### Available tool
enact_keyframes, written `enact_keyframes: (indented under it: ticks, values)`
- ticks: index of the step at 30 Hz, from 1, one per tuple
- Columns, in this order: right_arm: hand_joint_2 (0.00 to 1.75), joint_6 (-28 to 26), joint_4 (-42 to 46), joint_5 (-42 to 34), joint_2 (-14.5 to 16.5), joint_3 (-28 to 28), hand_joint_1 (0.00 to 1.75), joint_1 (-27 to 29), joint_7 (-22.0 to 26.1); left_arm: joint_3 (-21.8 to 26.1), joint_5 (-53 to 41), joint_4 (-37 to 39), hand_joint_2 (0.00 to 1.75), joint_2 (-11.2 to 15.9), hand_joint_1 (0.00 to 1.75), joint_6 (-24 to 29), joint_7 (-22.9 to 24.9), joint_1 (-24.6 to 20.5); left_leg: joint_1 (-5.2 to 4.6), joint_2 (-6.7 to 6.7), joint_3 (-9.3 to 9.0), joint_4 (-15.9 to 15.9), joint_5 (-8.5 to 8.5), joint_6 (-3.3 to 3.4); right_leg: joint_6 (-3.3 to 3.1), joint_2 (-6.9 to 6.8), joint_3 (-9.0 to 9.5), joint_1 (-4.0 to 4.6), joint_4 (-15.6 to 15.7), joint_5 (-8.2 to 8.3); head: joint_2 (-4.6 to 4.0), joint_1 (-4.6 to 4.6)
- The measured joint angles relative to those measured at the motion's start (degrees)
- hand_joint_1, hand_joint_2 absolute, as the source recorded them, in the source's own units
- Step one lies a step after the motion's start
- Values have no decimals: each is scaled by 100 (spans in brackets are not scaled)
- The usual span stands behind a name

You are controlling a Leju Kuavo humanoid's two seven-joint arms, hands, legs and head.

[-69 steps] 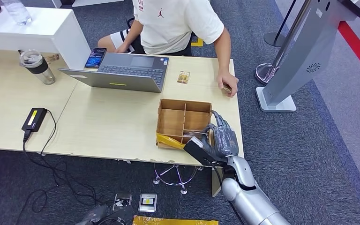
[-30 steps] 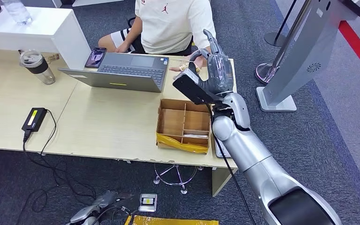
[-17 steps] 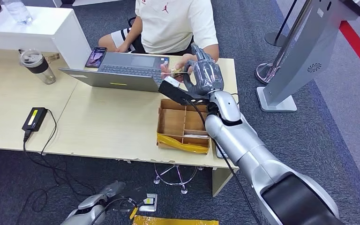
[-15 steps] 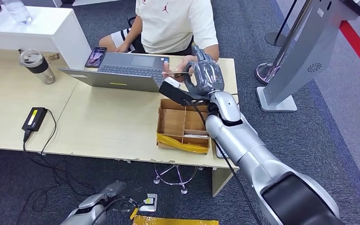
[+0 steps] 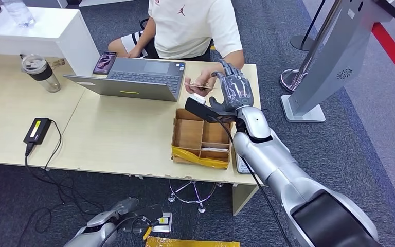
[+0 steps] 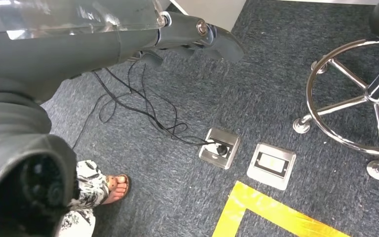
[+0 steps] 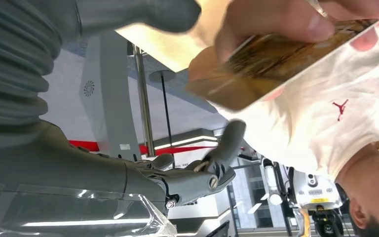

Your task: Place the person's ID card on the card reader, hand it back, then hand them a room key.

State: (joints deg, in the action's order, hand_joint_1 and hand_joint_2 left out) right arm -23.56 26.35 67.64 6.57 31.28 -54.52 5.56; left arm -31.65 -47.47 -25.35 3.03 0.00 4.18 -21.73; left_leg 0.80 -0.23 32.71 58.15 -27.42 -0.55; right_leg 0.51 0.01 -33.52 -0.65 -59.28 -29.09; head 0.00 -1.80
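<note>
Now you see the right hand (image 5: 233,91) above the table (image 5: 108,135) with fingers spread and holding nothing, the room key (image 7: 281,61) pinched in the person's hand (image 5: 199,82) just beside it, while the left hand (image 6: 197,37) hangs empty.

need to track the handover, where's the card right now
In the head view the card is in the person's hand, right of the laptop and just left of the right hand.

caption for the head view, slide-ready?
Right robot hand raised over the desk as the seated person's hand holds the card.
</note>
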Motion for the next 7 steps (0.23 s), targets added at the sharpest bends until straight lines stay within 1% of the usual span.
enact_keyframes:
  ticks: [7]
  values:
    - [175,-160,-43,-125,-97,31,0,33,73,-32,0,0,0,-1,0,3,-1,-3,0,1,0,0,0,0,0,1,-1,0,0,0,0,1]
